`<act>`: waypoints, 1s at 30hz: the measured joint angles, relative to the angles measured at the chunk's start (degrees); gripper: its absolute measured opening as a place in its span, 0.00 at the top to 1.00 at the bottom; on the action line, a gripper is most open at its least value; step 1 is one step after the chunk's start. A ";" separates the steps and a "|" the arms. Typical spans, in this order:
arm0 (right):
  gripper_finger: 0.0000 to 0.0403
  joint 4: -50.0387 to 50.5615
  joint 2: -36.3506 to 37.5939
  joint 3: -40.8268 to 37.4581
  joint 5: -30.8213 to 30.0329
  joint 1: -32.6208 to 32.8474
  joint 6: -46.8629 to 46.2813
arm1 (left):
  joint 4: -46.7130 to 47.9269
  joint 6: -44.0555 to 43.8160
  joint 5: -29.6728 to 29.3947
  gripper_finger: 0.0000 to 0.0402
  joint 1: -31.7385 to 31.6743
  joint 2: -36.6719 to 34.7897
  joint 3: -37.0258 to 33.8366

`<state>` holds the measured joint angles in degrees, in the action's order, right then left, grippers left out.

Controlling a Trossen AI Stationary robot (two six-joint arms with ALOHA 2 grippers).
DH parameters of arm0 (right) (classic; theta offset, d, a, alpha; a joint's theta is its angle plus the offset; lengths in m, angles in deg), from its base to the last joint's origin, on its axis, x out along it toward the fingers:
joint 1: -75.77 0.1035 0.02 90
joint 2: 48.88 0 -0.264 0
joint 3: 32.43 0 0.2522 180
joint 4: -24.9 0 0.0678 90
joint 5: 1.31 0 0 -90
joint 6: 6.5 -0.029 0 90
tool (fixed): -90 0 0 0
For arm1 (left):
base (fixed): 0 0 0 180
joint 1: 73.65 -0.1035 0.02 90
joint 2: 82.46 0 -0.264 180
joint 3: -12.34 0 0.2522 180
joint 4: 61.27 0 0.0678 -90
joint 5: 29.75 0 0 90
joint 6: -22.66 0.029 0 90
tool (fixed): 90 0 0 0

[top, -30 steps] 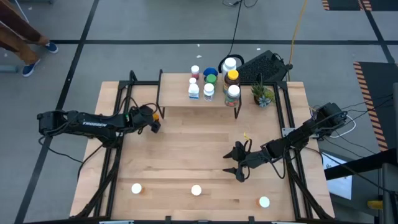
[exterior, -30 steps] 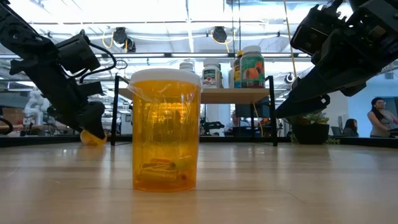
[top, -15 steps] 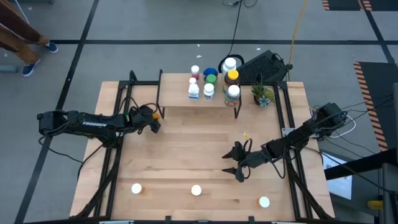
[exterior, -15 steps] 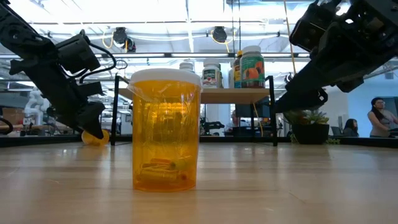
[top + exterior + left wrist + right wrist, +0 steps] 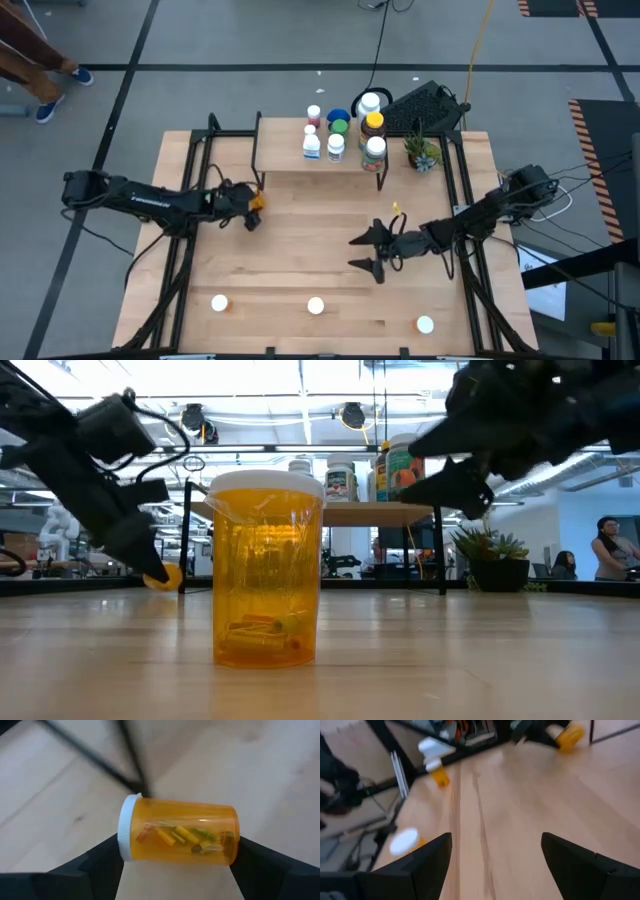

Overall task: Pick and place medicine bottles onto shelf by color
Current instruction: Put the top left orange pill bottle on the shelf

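High view: my left gripper (image 5: 252,208) is clamped on an orange bottle (image 5: 257,201), just off the shelf (image 5: 290,160) leg; right gripper (image 5: 364,252) spread wide over bare mid-table (image 5: 300,250), room around it.

I count 3 white-capped orange bottles upright along the table's near edge (image 5: 219,302) (image 5: 315,306) (image 5: 425,324), approx. 7 on the light-wood shelf (image 5: 290,152), 1 orange bottle (image 5: 177,834) gripped sideways.

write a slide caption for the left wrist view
Left hand holding an orange pill bottle sideways above the wooden table.
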<state>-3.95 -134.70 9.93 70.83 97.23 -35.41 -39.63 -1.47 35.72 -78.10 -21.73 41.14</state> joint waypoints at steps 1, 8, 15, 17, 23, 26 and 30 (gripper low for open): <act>0.26 -1.08 0.00 0.01 0.02 -0.57 -0.41 | 0.01 -0.37 0.20 0.24 1.56 0.00 0.39; 0.26 -6.43 -2.65 0.02 4.77 -3.97 -6.17 | -2.22 -0.31 0.92 0.16 15.46 0.00 4.04; 0.25 -14.09 -13.44 5.17 9.33 -6.82 -19.86 | -16.52 8.38 -6.91 0.22 28.06 0.02 4.07; 0.24 -14.66 -17.30 8.54 11.69 -7.66 -25.19 | -20.43 11.98 -8.90 0.24 30.51 0.02 4.09; 0.21 -17.67 -26.43 19.15 18.76 -10.62 -34.00 | -28.08 20.62 -11.61 0.18 34.00 0.02 4.09; 0.20 -20.30 -29.19 23.67 19.49 -11.93 -34.96 | -32.32 24.34 -11.61 0.16 34.54 1.02 4.09; 0.20 -22.91 -32.24 29.33 19.13 -13.00 -34.84 | -38.69 29.16 -10.97 0.21 34.84 3.96 4.13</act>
<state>-26.86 -166.94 39.26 89.96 84.24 -70.25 -78.32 27.69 24.74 -43.26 -17.76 45.27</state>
